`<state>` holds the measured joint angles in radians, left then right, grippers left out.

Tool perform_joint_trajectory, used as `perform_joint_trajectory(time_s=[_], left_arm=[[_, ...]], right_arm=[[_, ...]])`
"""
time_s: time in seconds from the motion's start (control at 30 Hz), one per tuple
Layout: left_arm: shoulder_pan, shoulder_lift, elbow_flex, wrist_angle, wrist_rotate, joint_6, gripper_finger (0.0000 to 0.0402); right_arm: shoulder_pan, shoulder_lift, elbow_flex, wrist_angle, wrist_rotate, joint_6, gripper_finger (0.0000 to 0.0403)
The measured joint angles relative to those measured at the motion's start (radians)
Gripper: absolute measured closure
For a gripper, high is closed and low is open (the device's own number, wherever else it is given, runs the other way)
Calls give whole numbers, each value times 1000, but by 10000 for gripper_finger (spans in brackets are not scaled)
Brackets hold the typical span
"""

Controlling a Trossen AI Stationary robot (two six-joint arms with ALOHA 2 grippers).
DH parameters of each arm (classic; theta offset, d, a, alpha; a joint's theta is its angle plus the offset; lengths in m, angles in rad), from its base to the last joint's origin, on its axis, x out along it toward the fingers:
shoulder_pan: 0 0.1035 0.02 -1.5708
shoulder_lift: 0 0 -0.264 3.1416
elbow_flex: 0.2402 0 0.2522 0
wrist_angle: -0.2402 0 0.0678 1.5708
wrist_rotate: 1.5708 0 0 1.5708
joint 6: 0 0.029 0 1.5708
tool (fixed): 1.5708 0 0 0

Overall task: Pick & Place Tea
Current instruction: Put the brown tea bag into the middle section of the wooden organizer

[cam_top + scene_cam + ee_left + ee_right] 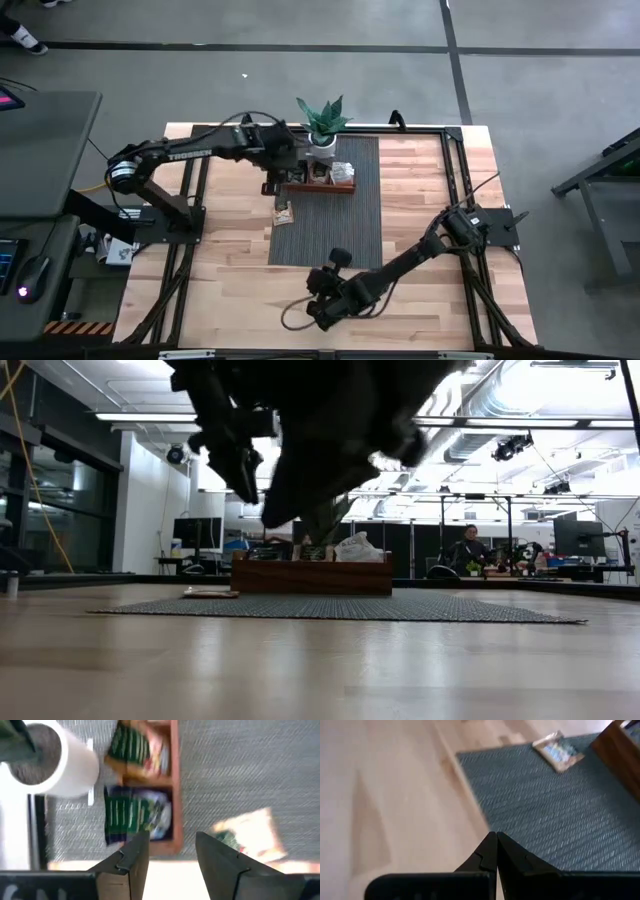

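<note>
A robotics lab or open workshop: the wooden table [420, 240] stands on a grey concrete floor [300, 90] marked with dark lines. Beyond it the low view shows exposed ceiling ducts [500, 395], strip lights, desks with monitors [196, 532], and a seated person [470, 548].

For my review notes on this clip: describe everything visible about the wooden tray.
The wooden tray is a low, reddish-brown box with dividers, lying flat on the grey woven mat at its far end, right beside the white plant pot. Its compartments hold tea sachets, dark green ones most visibly, with lighter ones mixed in. The left gripper hangs open over its near wall, touching nothing. One sachet lies loose on the mat nearby.
</note>
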<state>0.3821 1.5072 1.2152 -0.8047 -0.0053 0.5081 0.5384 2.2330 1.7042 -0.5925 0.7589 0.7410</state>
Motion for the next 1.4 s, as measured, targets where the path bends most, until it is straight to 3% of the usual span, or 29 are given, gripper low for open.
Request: perform_joint_trajectory(time_s=[0.17,0.37,0.7,0.9,1.17,1.4], left_arm=[[83,-70,-64,16,207,-45,245],[175,-142,-259,171,328,-127,245],[153,-158,-410,347,363,-432,245],[163,-158,-559,575,448,-506,245],[162,-158,-661,643,359,-520,245],[161,-158,-732,754,355,-521,245]], right_arm=[[-60,0,0,83,3,-87,403],[-143,0,0,145,12,-115,403],[-276,16,0,318,-148,-232,403],[-312,31,0,366,-225,-244,403],[-350,57,1,396,-257,-163,403],[-382,86,0,409,-281,-109,403]])
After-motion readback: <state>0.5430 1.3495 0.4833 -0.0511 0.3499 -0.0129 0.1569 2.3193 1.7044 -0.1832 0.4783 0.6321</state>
